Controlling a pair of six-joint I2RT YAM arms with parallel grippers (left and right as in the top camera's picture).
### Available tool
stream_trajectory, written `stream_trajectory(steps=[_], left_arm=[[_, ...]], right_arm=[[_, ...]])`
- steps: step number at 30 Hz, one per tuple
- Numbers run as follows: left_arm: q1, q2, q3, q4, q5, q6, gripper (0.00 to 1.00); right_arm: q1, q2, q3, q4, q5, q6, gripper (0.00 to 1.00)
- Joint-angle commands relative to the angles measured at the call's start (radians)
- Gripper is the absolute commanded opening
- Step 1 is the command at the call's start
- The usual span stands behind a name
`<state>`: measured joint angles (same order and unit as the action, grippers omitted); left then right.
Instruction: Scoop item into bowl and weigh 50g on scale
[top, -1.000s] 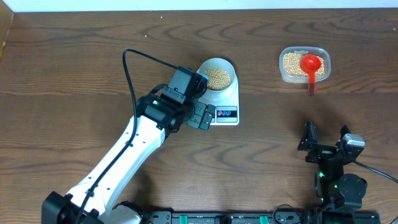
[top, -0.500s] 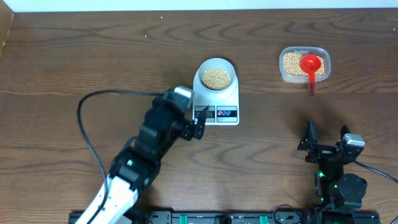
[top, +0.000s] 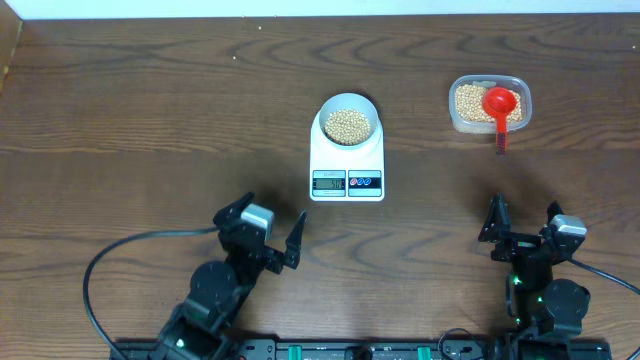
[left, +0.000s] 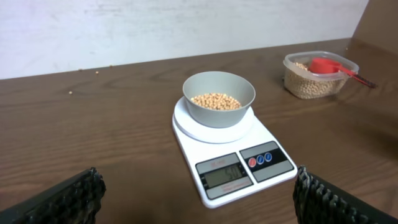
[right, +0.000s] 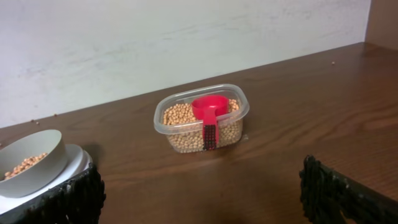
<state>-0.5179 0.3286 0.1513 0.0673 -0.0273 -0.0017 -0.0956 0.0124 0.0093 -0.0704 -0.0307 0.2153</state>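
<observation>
The pale bowl (top: 348, 119) holds tan beans (top: 348, 124) and sits on the white scale (top: 347, 182) at mid table. It also shows in the left wrist view (left: 219, 98), on the scale (left: 231, 171), whose display reads about 50. My left gripper (top: 262, 228) is open and empty near the front edge, well short of the scale; its fingertips (left: 198, 199) frame the scale's front. My right gripper (top: 524, 224) is open and empty at the front right. Its wrist view (right: 200, 199) shows the clear tub of beans (right: 202, 117) ahead.
A clear plastic tub (top: 489, 104) of beans stands at the back right with a red scoop (top: 499, 105) resting in it, handle toward the front. The red scoop (right: 210, 112) shows in the right wrist view. A pale wall runs behind the table.
My left arm has pulled back from beside the scale to the front edge of the table, gripper open. The bowl, scale and right arm have not moved.
</observation>
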Motion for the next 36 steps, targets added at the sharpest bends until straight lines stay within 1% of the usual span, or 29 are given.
stream_trajectory(steps=[1,6,12,14,19,22,25,27,30,33,36], left_arm=[[0.010,-0.119,-0.066,0.002,-0.027,0.010,0.99],[0.031,-0.221,-0.141,0.003,-0.027,0.010,0.99],[0.053,-0.328,-0.147,-0.078,-0.035,0.010,0.99],[0.073,-0.328,-0.147,-0.078,-0.038,0.019,0.99],[0.150,-0.328,-0.147,-0.079,-0.039,0.101,0.99],[0.241,-0.328,-0.147,-0.082,-0.047,0.159,0.99],[0.325,-0.328,-0.147,-0.104,-0.052,0.158,0.99],[0.350,-0.327,-0.147,-0.135,-0.051,0.158,0.99],[0.352,-0.327,-0.147,-0.135,-0.052,0.154,0.99],[0.352,-0.327,-0.147,-0.134,-0.051,0.118,0.99],[0.352,-0.327,-0.147,-0.134,-0.051,0.117,0.99]], right_arm=[[0.006,-0.006,-0.004,-0.001,-0.005,-0.014,0.99],[0.006,-0.006,-0.004,-0.001,-0.005,-0.014,0.99],[0.006,-0.006,-0.004,-0.001,-0.005,-0.014,0.99],[0.006,-0.006,-0.004,-0.001,-0.005,-0.014,0.99],[0.006,-0.006,-0.004,-0.001,-0.005,-0.014,0.99],[0.006,-0.006,-0.004,-0.001,-0.005,-0.014,0.99],[0.006,-0.006,-0.004,-0.001,-0.005,-0.014,0.99],[0.006,-0.006,-0.004,-0.001,-0.005,-0.014,0.99],[0.006,-0.006,-0.004,-0.001,-0.005,-0.014,0.99],[0.006,-0.006,-0.004,-0.001,-0.005,-0.014,0.99],[0.006,-0.006,-0.004,-0.001,-0.005,-0.014,0.99]])
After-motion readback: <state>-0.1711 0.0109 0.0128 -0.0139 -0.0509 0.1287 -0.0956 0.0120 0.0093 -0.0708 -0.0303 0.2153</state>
